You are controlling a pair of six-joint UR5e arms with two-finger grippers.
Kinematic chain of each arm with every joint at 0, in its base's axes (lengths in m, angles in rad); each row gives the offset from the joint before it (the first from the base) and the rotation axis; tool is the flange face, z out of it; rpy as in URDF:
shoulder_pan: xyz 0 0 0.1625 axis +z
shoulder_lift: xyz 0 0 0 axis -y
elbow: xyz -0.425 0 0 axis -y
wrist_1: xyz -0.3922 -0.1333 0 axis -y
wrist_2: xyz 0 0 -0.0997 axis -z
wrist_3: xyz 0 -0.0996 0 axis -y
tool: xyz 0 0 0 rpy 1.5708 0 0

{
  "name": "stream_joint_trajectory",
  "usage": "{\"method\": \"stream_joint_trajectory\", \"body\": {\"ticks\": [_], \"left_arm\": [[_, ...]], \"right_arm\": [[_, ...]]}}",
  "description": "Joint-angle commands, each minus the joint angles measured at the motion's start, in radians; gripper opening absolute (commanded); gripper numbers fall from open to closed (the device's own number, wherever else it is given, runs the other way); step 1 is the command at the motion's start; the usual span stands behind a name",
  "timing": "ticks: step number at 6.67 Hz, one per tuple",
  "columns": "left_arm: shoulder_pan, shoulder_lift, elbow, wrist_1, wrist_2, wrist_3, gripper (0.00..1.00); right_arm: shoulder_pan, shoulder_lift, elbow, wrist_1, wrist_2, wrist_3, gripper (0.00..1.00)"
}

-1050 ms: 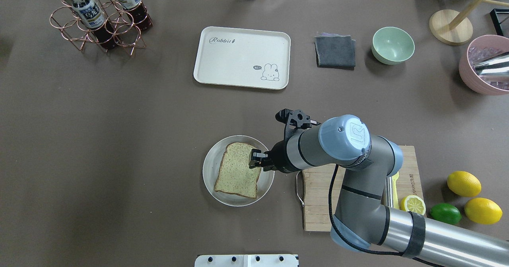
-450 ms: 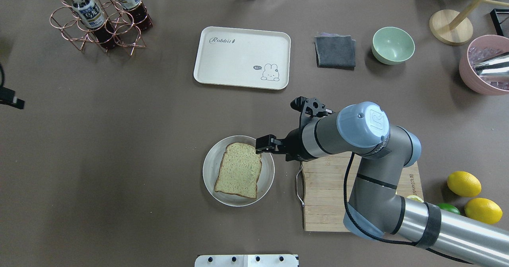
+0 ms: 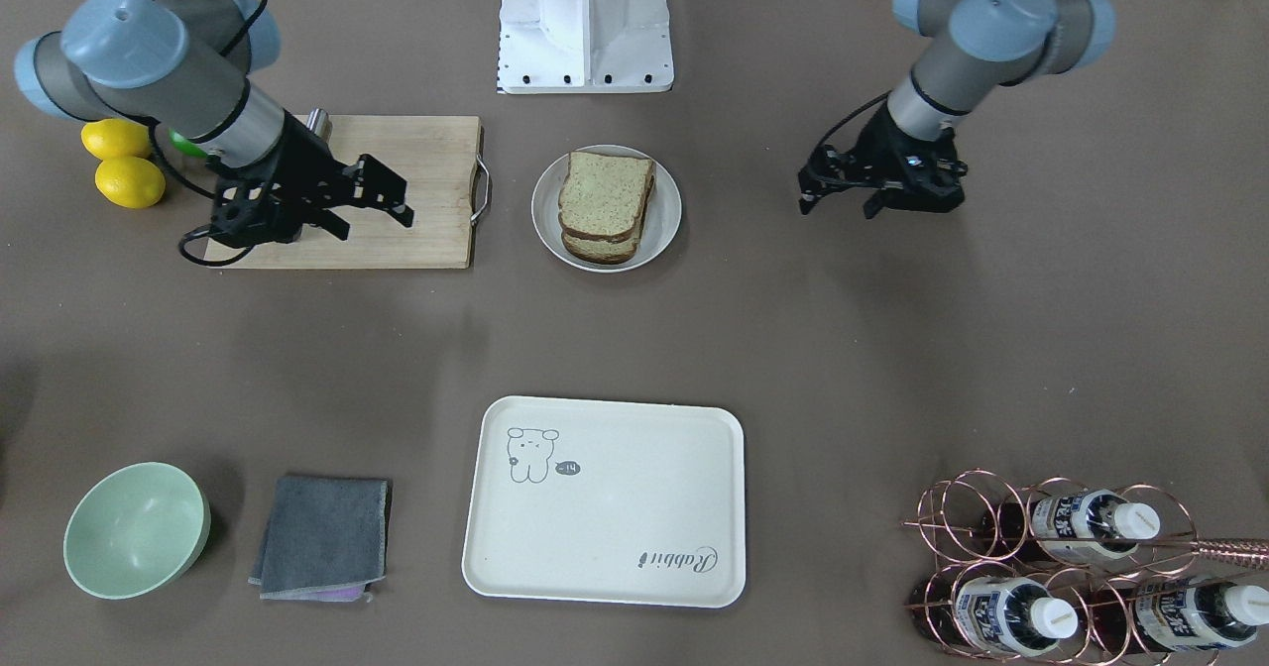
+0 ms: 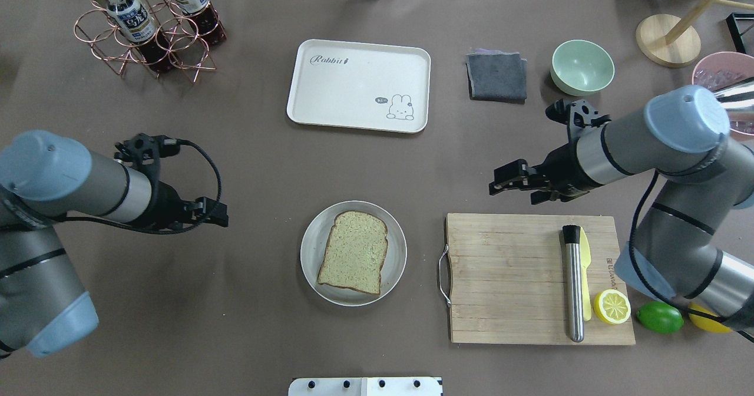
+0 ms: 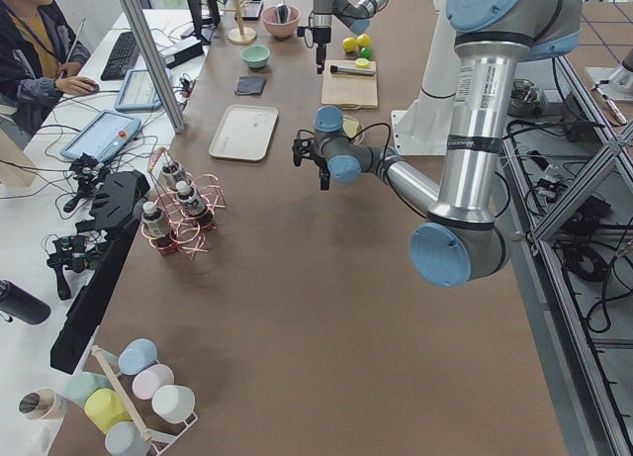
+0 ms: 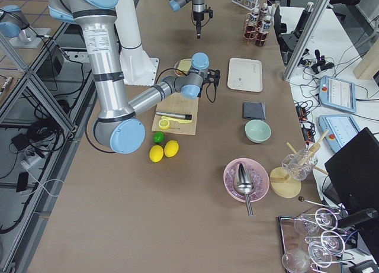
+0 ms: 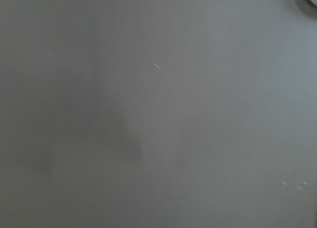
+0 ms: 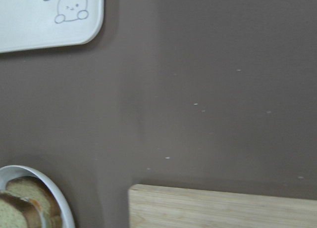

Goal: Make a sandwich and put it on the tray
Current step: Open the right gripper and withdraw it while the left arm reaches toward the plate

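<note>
The sandwich (image 4: 353, 259) is two bread slices stacked on a round white plate (image 4: 311, 236). The stack also shows in the front view (image 3: 605, 200) and at the lower left of the right wrist view (image 8: 20, 205). The egg shows a little between the slices. The cream tray (image 4: 353, 78) lies bare at the far middle, and also shows in the front view (image 3: 615, 527). My right gripper (image 4: 500, 185) is open and empty, right of the plate above the cutting board's far edge. My left gripper (image 4: 219, 214) is open and empty, left of the plate over bare table.
A wooden cutting board (image 4: 506, 278) right of the plate holds a metal rod (image 4: 572, 284) and a lemon half (image 4: 612, 305). A grey cloth (image 4: 498, 76) and green bowl (image 4: 582, 66) lie right of the tray. A bottle rack (image 4: 147, 25) stands far left.
My right gripper has pulled away from the bread to the right, leaving the top slice on the plate. My left arm has come in from the left toward the plate.
</note>
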Motion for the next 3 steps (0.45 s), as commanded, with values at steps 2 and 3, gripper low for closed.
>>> {"method": "stream_joint_trajectory", "body": {"ticks": [2,3], "left_arm": [[0.130,-0.145,0.057,0.004,0.034,-0.031,0.97],[0.133,-0.190,0.097,0.004,0.061,-0.029,0.93]], "right_arm": [[0.075,-0.131,0.077,0.003,0.048,-0.081,1.00],[0.078,-0.157,0.084,0.004,0.048,-0.106,1.00]]}}
